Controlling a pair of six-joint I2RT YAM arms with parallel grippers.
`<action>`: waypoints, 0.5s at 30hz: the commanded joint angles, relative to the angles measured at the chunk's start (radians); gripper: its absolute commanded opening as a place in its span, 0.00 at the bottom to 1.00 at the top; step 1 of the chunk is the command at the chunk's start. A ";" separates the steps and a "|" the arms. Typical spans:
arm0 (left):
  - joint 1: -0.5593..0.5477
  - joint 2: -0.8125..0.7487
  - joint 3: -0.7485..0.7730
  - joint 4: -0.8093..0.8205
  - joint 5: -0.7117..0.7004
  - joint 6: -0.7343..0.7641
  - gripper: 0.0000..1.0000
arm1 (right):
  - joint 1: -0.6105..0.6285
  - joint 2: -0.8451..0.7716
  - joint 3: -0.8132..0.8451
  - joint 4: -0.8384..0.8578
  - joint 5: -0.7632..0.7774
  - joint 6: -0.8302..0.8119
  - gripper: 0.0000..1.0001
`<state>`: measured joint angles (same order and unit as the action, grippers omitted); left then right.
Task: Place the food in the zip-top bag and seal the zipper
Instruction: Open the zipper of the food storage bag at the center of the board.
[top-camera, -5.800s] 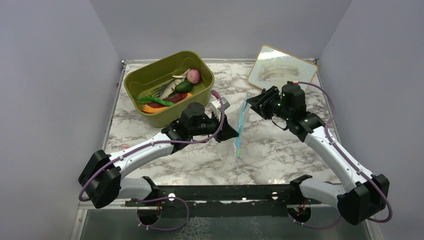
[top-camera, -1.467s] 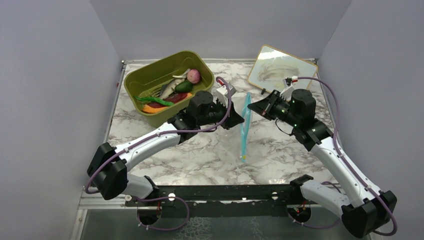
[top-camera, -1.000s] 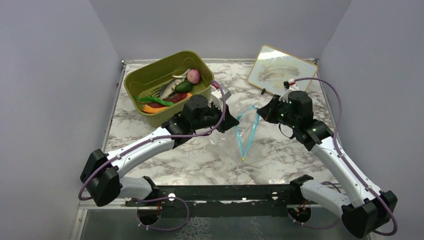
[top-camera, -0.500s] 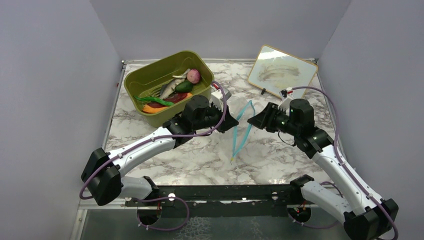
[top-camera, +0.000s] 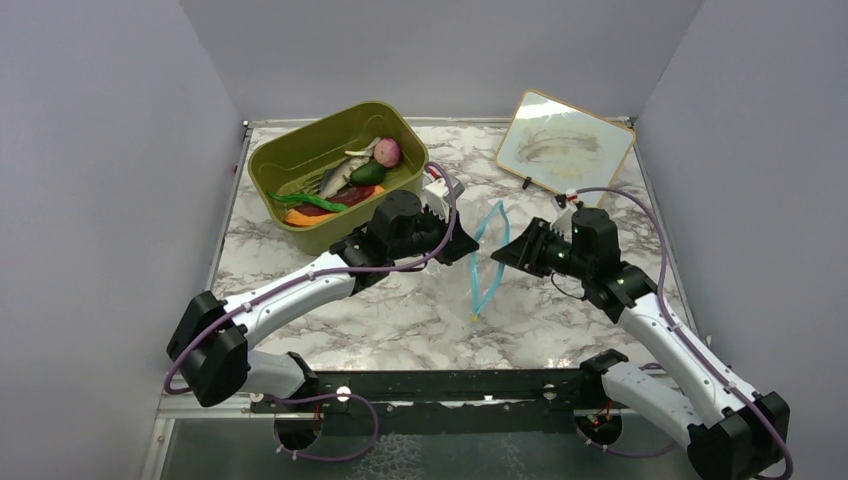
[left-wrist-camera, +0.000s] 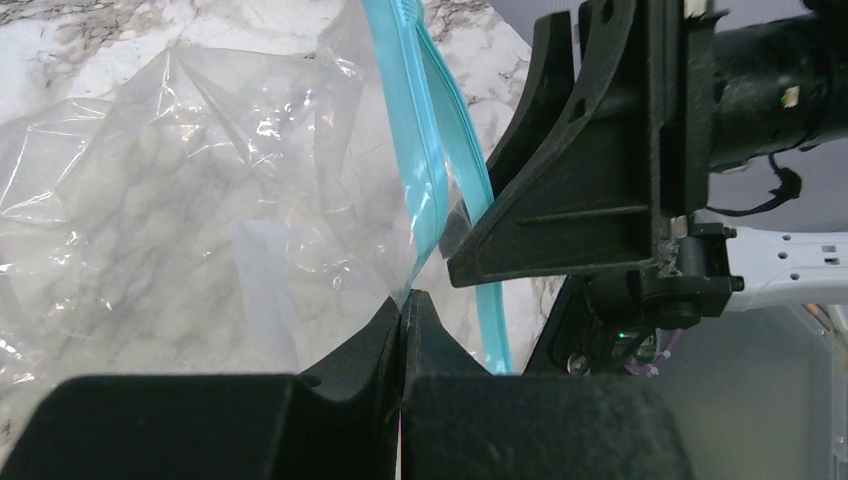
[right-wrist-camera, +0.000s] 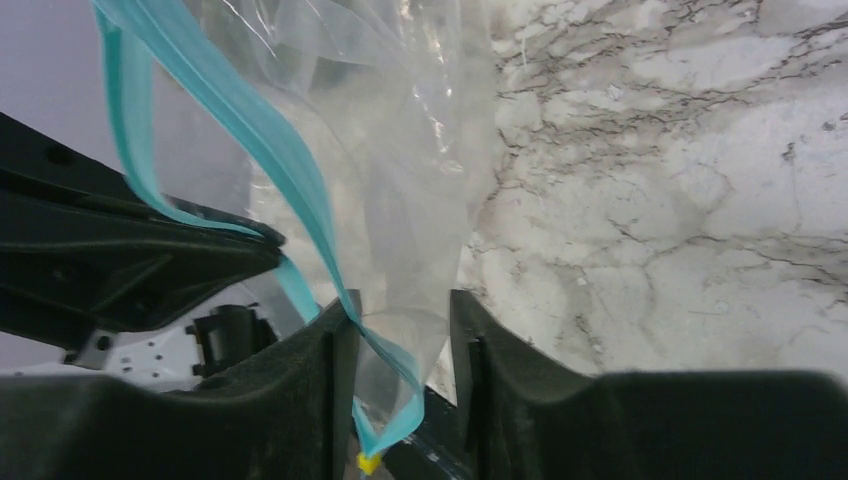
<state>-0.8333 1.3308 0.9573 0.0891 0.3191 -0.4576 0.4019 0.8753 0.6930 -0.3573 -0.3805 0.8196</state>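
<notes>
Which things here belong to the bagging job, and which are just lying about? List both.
Job: zip-top bag, pinched by the left end effector; zipper, running between the open jaws of the right end effector; food.
Lying about: olive-green tub holding the food; framed board at the back right.

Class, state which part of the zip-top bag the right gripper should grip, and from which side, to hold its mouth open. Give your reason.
Probably the zipper lip nearest the right gripper, approached from the right: the left gripper pinches the opposite side, and this strip hangs between the right arm's open fingers.
</notes>
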 joint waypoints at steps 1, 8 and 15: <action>-0.004 0.000 -0.012 0.088 -0.019 -0.053 0.00 | -0.004 -0.006 -0.025 0.019 0.020 -0.002 0.29; 0.002 -0.042 -0.008 0.020 -0.058 -0.037 0.00 | -0.004 -0.031 0.038 -0.128 0.314 -0.097 0.01; 0.072 -0.106 -0.028 0.009 -0.010 -0.069 0.00 | -0.004 -0.045 0.101 -0.194 0.478 -0.164 0.01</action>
<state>-0.8036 1.2854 0.9504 0.0795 0.2882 -0.4984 0.4019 0.8433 0.7368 -0.5011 -0.0574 0.7162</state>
